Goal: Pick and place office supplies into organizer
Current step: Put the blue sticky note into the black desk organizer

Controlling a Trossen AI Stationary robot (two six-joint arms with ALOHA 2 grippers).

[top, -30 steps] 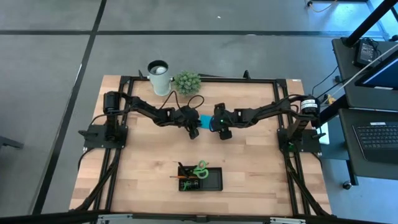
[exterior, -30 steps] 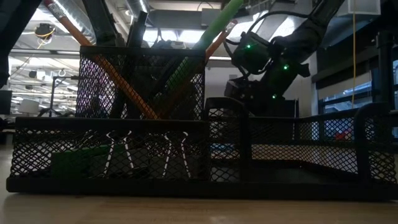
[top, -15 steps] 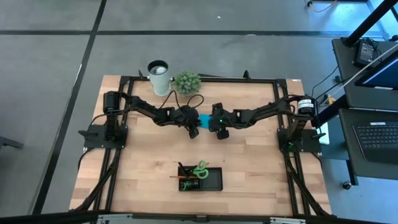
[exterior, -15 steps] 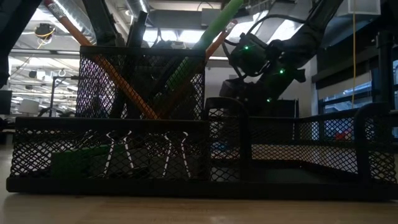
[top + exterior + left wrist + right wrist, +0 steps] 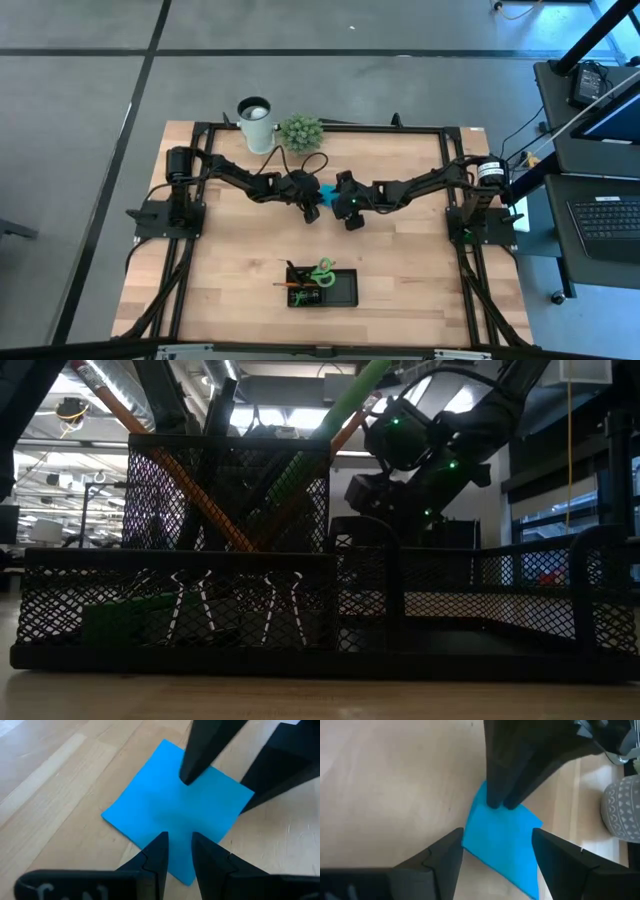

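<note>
Overhead, both dark arms are meeting at the middle of the wooden table (image 5: pixel 400 260), over a blue sticky-note pad (image 5: pixel 327 192). Coming from the frame's left, the left gripper (image 5: pixel 311 210) is holding its fingers close together, tips resting on one edge of the pad; whether they are actually gripping it is unclear. Reaching in from the right, the right gripper (image 5: pixel 336 190) is spreading its jaws wide, straddling the pad's opposite side. Lower in the frame, the black mesh organizer (image 5: pixel 344 288) is holding green-handled scissors (image 5: pixel 322 271) and orange pencils (image 5: pixel 195 495). Along the table's top edge, a white cup (image 5: pixel 256 123) and a small potted plant (image 5: pixel 301 131) are standing side by side.
</note>
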